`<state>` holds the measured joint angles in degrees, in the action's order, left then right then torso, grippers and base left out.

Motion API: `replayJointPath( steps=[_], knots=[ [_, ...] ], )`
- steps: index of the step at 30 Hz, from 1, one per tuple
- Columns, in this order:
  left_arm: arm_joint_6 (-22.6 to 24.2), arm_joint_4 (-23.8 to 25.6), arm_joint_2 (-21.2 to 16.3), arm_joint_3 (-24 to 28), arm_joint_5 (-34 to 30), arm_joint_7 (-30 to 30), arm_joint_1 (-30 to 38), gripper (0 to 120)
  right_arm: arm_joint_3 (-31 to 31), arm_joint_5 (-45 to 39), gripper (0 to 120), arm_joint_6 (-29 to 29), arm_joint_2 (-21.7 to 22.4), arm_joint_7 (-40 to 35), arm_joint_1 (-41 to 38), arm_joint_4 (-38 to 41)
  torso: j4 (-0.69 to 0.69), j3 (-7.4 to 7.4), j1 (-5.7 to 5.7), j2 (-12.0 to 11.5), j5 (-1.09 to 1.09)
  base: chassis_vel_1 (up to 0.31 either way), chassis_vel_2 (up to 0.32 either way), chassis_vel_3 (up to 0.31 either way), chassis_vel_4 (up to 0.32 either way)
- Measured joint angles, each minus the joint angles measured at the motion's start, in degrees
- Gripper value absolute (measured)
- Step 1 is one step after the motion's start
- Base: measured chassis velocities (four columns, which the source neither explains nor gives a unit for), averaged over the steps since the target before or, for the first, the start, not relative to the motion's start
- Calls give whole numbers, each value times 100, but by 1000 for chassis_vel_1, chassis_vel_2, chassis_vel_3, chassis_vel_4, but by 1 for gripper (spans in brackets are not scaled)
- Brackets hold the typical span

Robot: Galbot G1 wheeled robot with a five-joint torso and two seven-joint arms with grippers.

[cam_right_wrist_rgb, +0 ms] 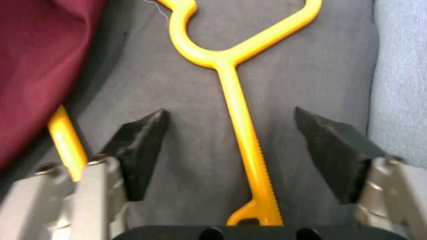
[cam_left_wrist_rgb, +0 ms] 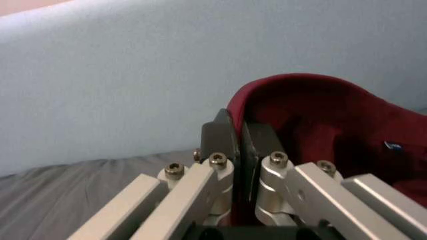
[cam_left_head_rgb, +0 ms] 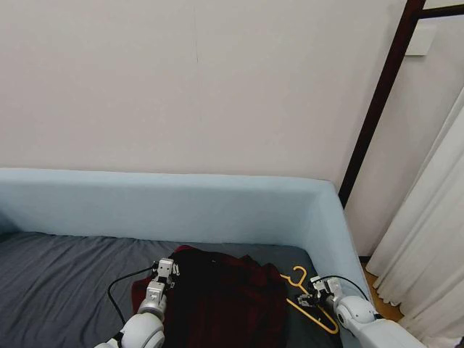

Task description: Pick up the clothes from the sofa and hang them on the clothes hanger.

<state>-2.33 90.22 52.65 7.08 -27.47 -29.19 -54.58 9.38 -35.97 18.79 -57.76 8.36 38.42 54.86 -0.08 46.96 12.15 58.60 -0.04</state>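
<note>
A plain pale wall (cam_left_head_rgb: 181,87) rises behind a pale blue sofa (cam_left_head_rgb: 181,206) with a dark grey seat cushion (cam_left_head_rgb: 58,283). A dark wooden post (cam_left_head_rgb: 377,101) and a white curtain (cam_left_head_rgb: 435,239) stand off to the right.

The left gripper (cam_left_head_rgb: 165,270) sits low over the cushion, at the far left corner of the dark red garment (cam_left_head_rgb: 217,297). The garment lies heaped on the seat and spreads away from this gripper toward the robot's right. The head view does not settle how the jaws stand. The left wrist view does: the left gripper (cam_left_wrist_rgb: 237,135) is clenched, its two black pads pressed together on the folded rim of the garment (cam_left_wrist_rgb: 320,120). The red cloth arches up just beyond the fingertips, with the sofa back behind it and grey cushion (cam_left_wrist_rgb: 67,185) to one side.

The right gripper (cam_left_head_rgb: 308,293) hovers by the sofa's right arm, directly above the yellow clothes hanger (cam_left_head_rgb: 322,319), which lies flat on the cushion just beside the garment. The right wrist view adds the detail. The right gripper (cam_right_wrist_rgb: 230,120) is spread wide and grasps nothing. One straight bar of the hanger (cam_right_wrist_rgb: 223,59) runs between its fingertips without touching either. The hook loop lies ahead of the fingertips. A second yellow bar passes by the finger nearer the garment (cam_right_wrist_rgb: 33,60), whose red edge covers part of it.
</note>
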Motion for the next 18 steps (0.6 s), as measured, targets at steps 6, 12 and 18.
replayJointPath(
  steps=[6, 12, 18],
  knots=[
    [-81, -13, -17, -67, 53, 34, -71, 0, -42, 21, 48, -71, -5, 162, -22, -154, 1, 0, 0, 0, -1, 0, 0, 0, 0],
    [-122, -46, -41, -76, 64, 78, -59, 0, -46, 33, 30, -109, -36, 256, -36, -204, 1, 0, 0, 0, -1, 0, 0, 0, 0],
    [-123, -15, -54, -67, 64, 82, -86, 0, -65, -59, 4, -118, -60, 256, -51, -210, 1, 0, 0, 0, 0, 0, 0, 0, 0]
  ],
)
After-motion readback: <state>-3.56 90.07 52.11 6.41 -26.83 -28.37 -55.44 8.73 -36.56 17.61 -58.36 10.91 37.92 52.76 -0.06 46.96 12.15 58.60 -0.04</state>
